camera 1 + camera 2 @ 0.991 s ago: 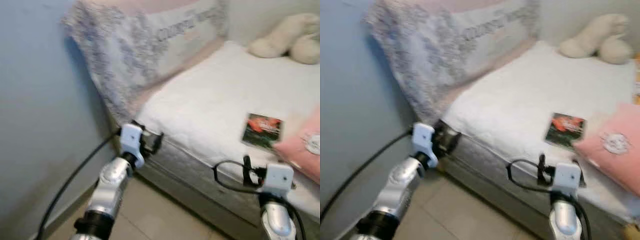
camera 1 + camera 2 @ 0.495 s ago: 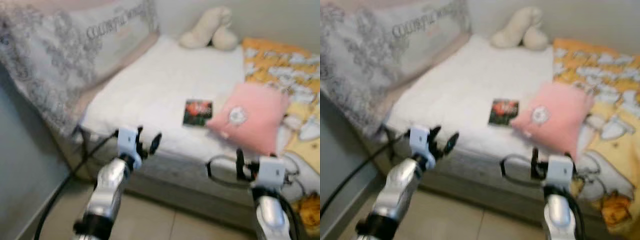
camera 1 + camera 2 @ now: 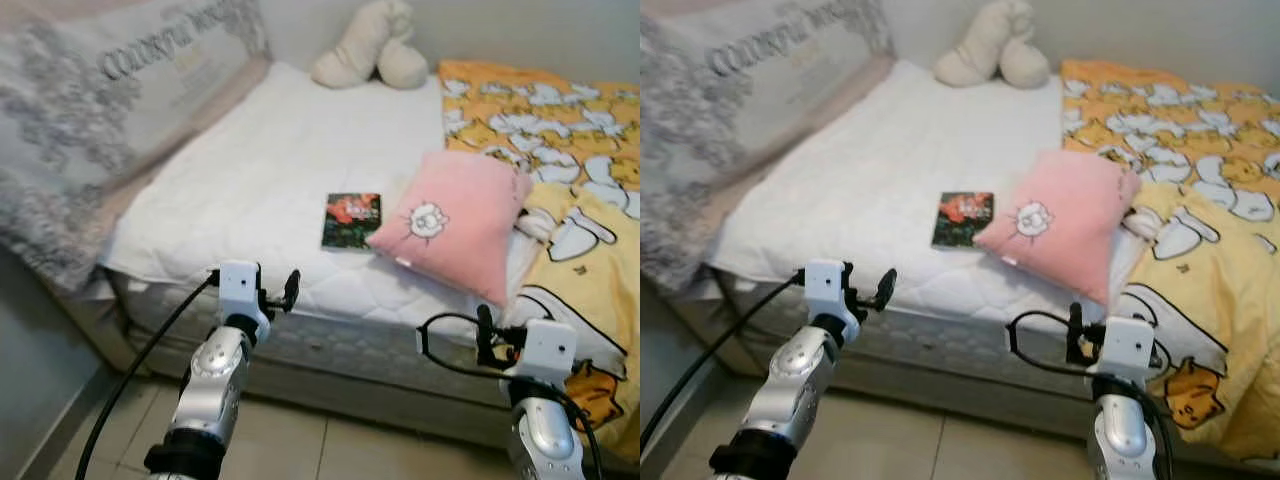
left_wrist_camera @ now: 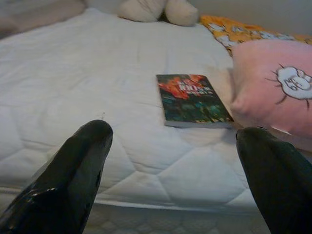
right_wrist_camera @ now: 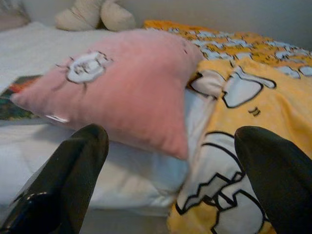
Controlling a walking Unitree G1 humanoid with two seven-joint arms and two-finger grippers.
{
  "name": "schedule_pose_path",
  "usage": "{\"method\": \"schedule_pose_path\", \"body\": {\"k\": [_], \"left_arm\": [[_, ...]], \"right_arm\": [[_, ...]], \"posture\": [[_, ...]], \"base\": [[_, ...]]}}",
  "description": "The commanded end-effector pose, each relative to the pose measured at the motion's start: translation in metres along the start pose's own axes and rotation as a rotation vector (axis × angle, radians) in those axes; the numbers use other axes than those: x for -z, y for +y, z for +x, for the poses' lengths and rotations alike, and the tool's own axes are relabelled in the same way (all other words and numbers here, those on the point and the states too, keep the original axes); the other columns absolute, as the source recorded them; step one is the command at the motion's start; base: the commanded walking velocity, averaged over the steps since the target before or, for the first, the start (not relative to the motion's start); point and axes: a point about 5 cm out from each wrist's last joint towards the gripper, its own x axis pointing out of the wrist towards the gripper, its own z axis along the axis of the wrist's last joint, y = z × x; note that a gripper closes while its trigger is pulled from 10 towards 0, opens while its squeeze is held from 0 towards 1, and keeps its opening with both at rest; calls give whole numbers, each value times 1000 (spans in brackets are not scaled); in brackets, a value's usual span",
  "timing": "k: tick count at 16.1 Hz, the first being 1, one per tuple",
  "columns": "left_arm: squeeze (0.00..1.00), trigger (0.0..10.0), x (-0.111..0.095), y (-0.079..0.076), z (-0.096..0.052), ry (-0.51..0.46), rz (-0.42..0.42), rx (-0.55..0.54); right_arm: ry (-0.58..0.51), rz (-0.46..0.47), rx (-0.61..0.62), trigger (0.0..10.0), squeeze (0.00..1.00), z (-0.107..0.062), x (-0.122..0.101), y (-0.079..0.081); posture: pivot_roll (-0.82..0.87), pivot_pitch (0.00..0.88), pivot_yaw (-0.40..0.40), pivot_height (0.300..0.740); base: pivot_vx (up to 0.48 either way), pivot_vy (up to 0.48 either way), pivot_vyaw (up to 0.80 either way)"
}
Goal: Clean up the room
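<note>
From the head, a glossy paperback book (image 3: 351, 220) lay flat on the quilted white mattress (image 3: 240, 190), touching a plush pink pillow (image 3: 455, 222); left gripper (image 4: 170, 165) showed fingers spread, empty; right gripper (image 5: 170, 170) likewise, facing the cartoon-printed yellow blanket (image 5: 234, 97).

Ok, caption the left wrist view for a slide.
Open left gripper faces a book lying on the white mattress beside a pink pillow.
</note>
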Motion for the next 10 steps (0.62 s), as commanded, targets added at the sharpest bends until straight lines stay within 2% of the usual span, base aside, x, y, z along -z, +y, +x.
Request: {"method": "schedule_pose_path", "body": {"k": [1, 3, 4, 6, 10], "left_arm": [[1000, 10000, -9, -2, 6, -31, 2, 7], [1000, 10000, -16, -7, 7, -69, 9, 53], [0, 10000, -17, -6, 7, -73, 44, 46], [0, 10000, -19, -13, 10, -77, 15, 65], [0, 10000, -16, -17, 10, -67, 9, 93]], "right_arm": [[-10, -2, -19, 10000, 0, 4, -4, 2], [-10, 0, -24, 10000, 0, 6, -4, 2], [-14, -2, -27, 10000, 0, 8, -5, 3], [-31, -15, -46, 10000, 0, 9, -8, 5], [-35, -20, -48, 10000, 0, 10, -8, 7]], "posture": [[123, 0, 29, 740], [122, 0, 27, 740], [121, 0, 27, 740], [120, 0, 28, 740], [113, 0, 32, 740]], "base": [[0, 0, 0], [0, 0, 0], [382, -285, 0], [401, -259, 0], [407, -252, 0]]}}
